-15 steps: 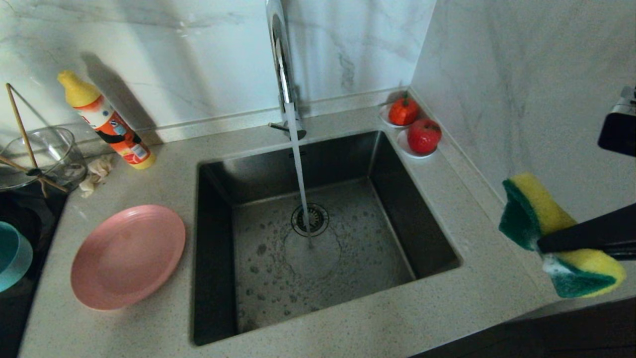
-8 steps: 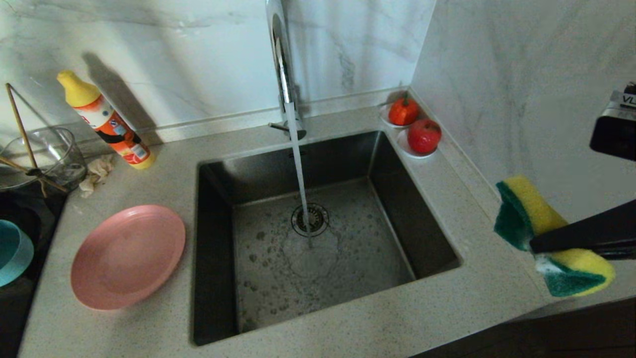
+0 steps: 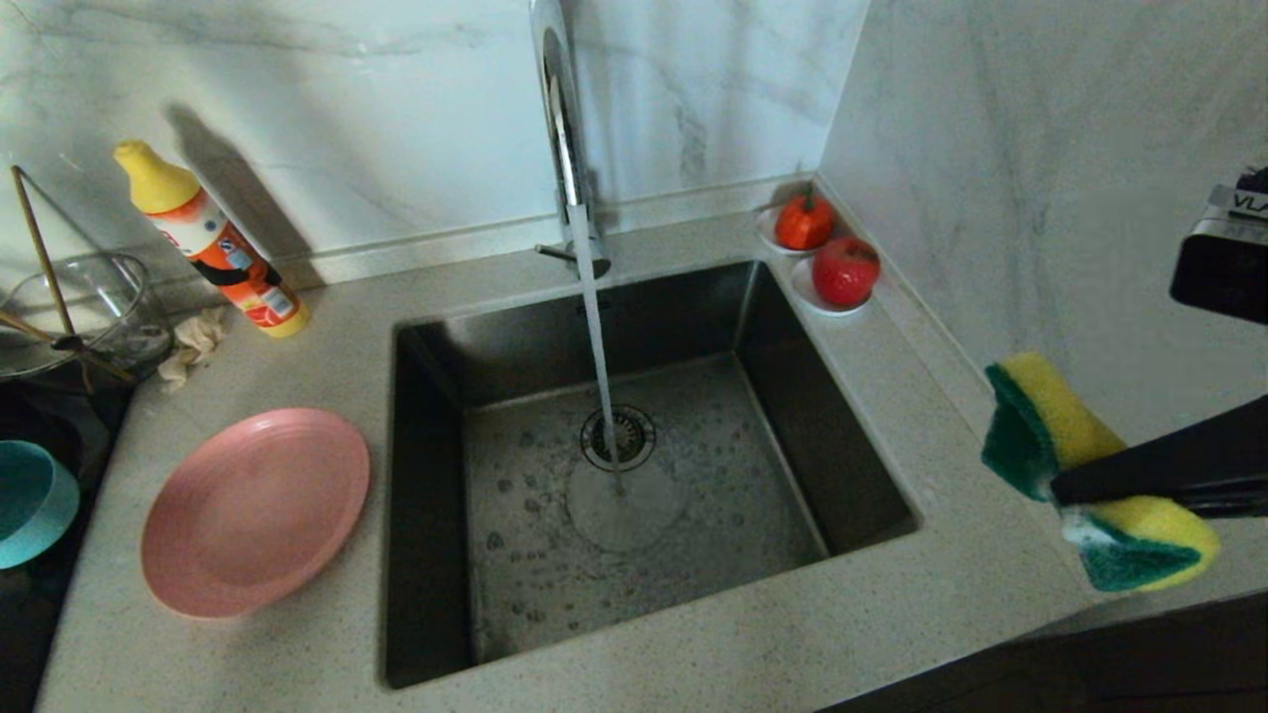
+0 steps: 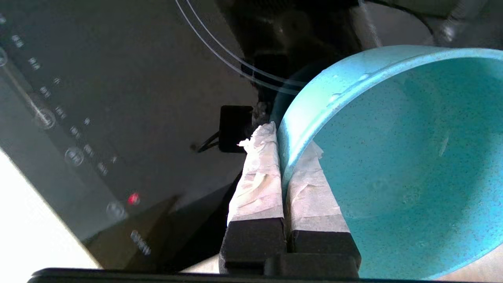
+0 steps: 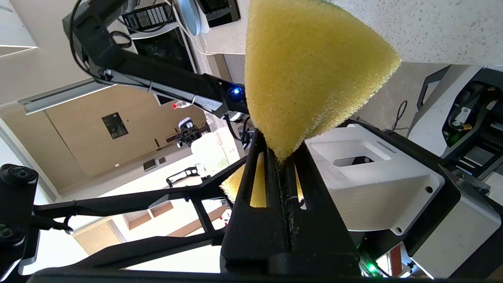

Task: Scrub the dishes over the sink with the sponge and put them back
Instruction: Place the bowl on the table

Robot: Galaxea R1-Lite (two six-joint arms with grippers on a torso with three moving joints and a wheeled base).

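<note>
the sink (image 3: 436, 475) sat sunk in the speckled counter (image 3: 297, 654) and served as the landmark; water ran from the tall chrome tap (image 3: 565, 129) behind it down toward the round drain (image 3: 617, 437), and the basin floor was spotted with wet patches. left of the sink, flat on the counter and just beside its rim, lay the pink plate (image 3: 255, 511), with nothing between the two. further left of the sink, past the plate, was a black cooktop (image 4: 98, 98); the teal bowl (image 4: 393, 165) hung tilted over it, its rim clamped between the taped fingers (image 4: 257, 177) of the left gripper (image 4: 285, 153), one finger outside the wall and one inside. in the head view only an edge of that bowl showed, far left of the sink.

right of the sink, above the counter's right end and clear of the basin, the right gripper (image 5: 283, 159) was pinched tight on the sponge (image 3: 1095, 470), squeezing its middle so the yellow foam and green scouring layer bulged out both ways.

behind the sink to the left, an orange bottle with a yellow cap (image 3: 213, 243) leaned toward the wall, with a clear glass bowl (image 3: 74, 312) and a small beige rag (image 3: 193, 342) beyond it. at the sink's far right corner, two white saucers (image 3: 807, 292) each bore a red fruit (image 3: 845, 269).
</note>
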